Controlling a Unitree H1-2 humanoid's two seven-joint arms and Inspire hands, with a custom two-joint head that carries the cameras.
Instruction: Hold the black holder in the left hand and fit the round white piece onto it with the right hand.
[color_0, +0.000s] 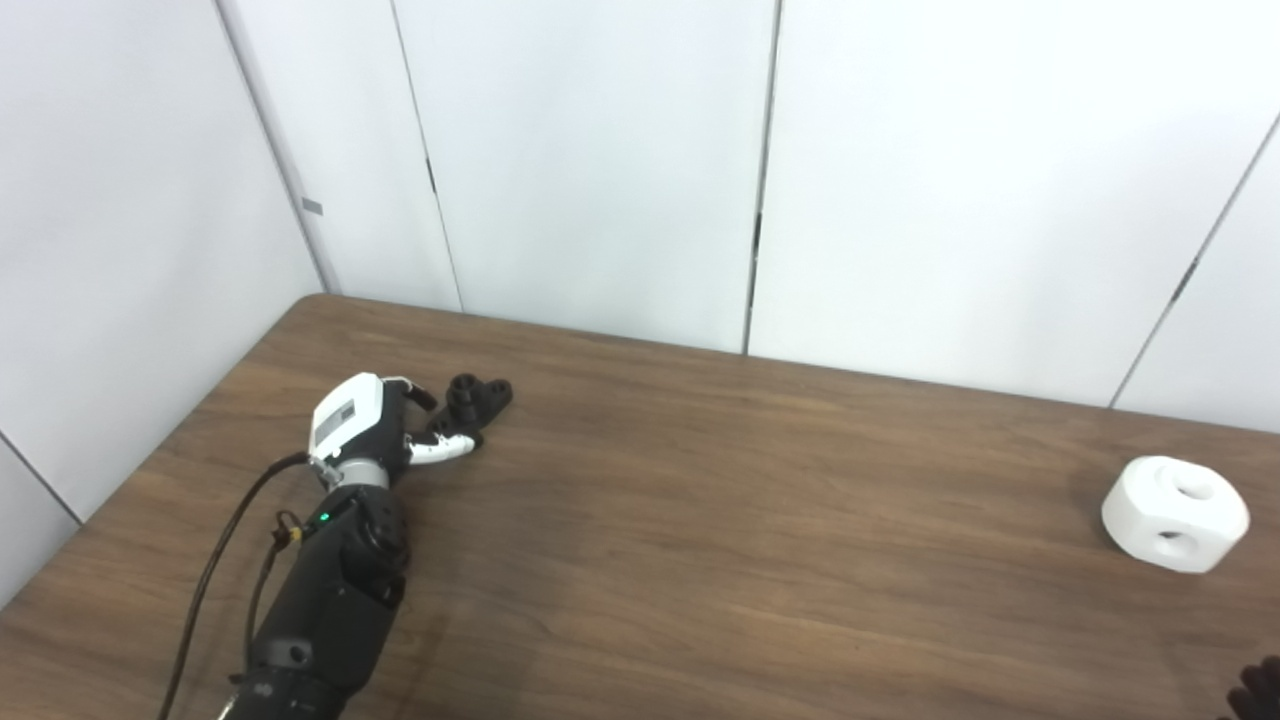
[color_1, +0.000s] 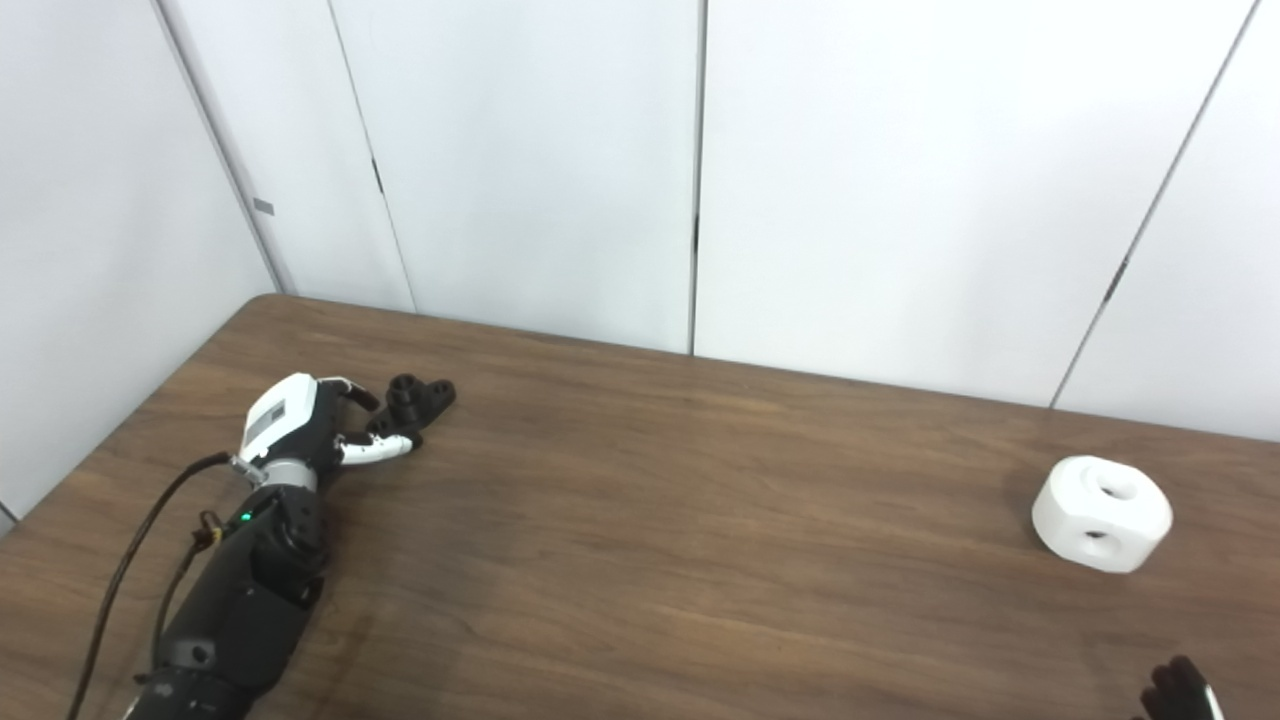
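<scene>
Only fingertips of my right hand (color_1: 1180, 692) show, grip unreadable; my left hand (color_0: 372, 425) spreads around the black holder (color_0: 477, 396), contact unclear.

Bench (color_0: 700, 520): dark wood-grain top, smooth, slight sheen. Black holder (color_0: 478, 396): matt black plastic. Round white piece (color_0: 1175, 512): matt white plastic (looks smooth). Left hand (color_0: 375, 425): white and black plastic shell, semi-gloss. Wall panels (color_0: 590, 160): smooth matt white.
</scene>
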